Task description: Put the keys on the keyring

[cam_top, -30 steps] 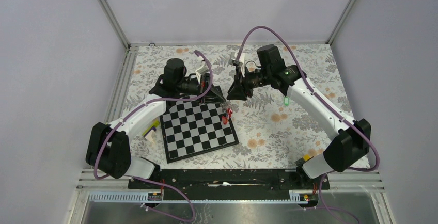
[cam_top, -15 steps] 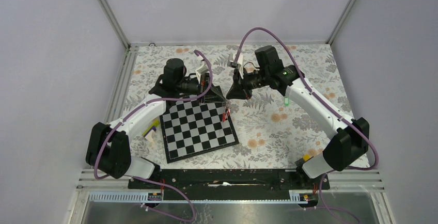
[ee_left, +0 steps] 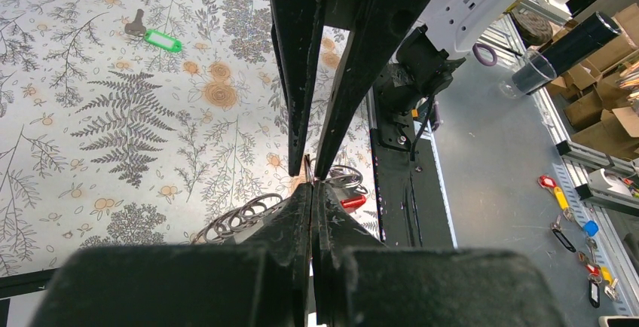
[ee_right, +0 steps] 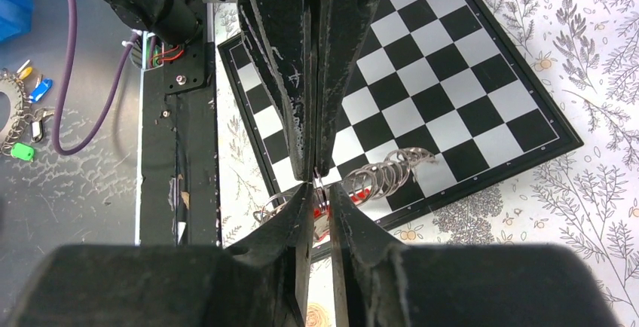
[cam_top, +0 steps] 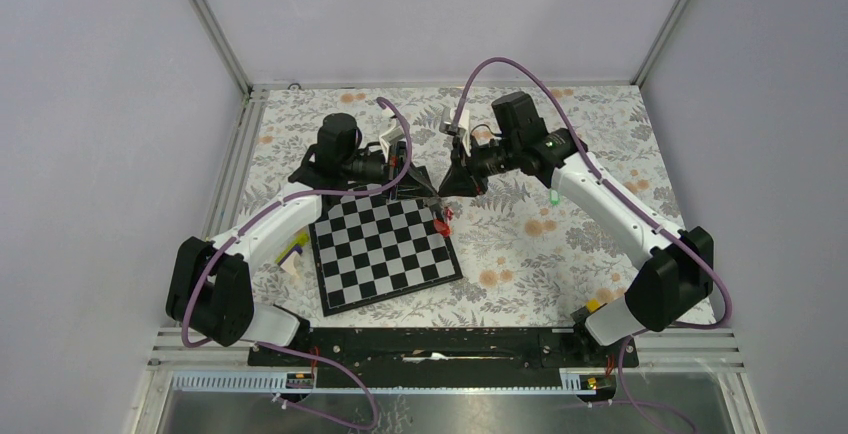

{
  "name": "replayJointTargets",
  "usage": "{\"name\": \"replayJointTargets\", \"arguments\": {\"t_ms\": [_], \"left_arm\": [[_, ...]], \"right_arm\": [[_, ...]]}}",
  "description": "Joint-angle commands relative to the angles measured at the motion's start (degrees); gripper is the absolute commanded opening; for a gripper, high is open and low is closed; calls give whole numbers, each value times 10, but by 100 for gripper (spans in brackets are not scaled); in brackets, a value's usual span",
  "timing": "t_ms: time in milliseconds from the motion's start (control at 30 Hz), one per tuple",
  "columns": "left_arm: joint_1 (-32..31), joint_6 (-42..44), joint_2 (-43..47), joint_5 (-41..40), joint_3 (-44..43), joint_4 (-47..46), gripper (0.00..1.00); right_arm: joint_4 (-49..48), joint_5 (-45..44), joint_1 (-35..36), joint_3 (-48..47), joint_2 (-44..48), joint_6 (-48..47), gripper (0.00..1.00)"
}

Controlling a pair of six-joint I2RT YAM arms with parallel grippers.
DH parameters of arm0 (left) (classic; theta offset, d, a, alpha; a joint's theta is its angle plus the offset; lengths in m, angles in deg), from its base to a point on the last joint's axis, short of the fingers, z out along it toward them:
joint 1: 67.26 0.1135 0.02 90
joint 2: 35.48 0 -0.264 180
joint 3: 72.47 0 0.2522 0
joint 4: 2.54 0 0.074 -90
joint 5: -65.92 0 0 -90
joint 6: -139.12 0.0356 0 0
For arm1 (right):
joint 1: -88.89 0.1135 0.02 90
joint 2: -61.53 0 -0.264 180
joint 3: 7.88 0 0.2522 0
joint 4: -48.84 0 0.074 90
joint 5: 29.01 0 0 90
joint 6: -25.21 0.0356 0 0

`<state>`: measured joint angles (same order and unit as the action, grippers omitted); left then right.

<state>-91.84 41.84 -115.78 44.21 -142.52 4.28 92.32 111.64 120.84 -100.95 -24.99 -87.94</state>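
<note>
My left gripper (cam_top: 428, 190) and right gripper (cam_top: 447, 190) meet tip to tip above the far corner of the chessboard (cam_top: 385, 254). A bunch of metal rings (ee_right: 388, 170) with the red keyring (ee_right: 362, 194) hangs between them. In the left wrist view my left gripper (ee_left: 313, 185) is shut on a thin metal ring. My right gripper (ee_right: 319, 187) stands with its jaws a sliver apart and a ring caught between them. A key with a green tag (cam_top: 554, 196) lies on the floral cloth under the right forearm. The other keys lie on the grey surface beside the cloth.
A small yellow, purple and white object (cam_top: 292, 251) lies left of the chessboard. The black base rail (cam_top: 430, 342) runs along the near edge. The right arm's purple cable (cam_top: 500, 59) arcs above the grippers.
My right gripper has edged left against the left gripper and its jaws have narrowed. The red piece still hangs above the board's corner. The left arm has held still.
</note>
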Motion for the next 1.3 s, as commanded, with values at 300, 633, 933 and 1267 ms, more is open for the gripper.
{"name": "replayJointTargets", "arguments": {"t_ms": [300, 633, 933, 1267], "left_arm": [[6, 14, 15, 7, -27, -24, 16], [50, -32, 18, 10, -24, -63, 57], [50, -140, 1, -20, 7, -176, 61], [22, -109, -41, -66, 10, -137, 59]], "right_arm": [[13, -4, 9, -3, 20, -46, 0], [43, -182, 13, 19, 81, -196, 0], [1, -187, 17, 117, 154, -297, 0], [-27, -123, 17, 227, 221, -412, 0]]}}
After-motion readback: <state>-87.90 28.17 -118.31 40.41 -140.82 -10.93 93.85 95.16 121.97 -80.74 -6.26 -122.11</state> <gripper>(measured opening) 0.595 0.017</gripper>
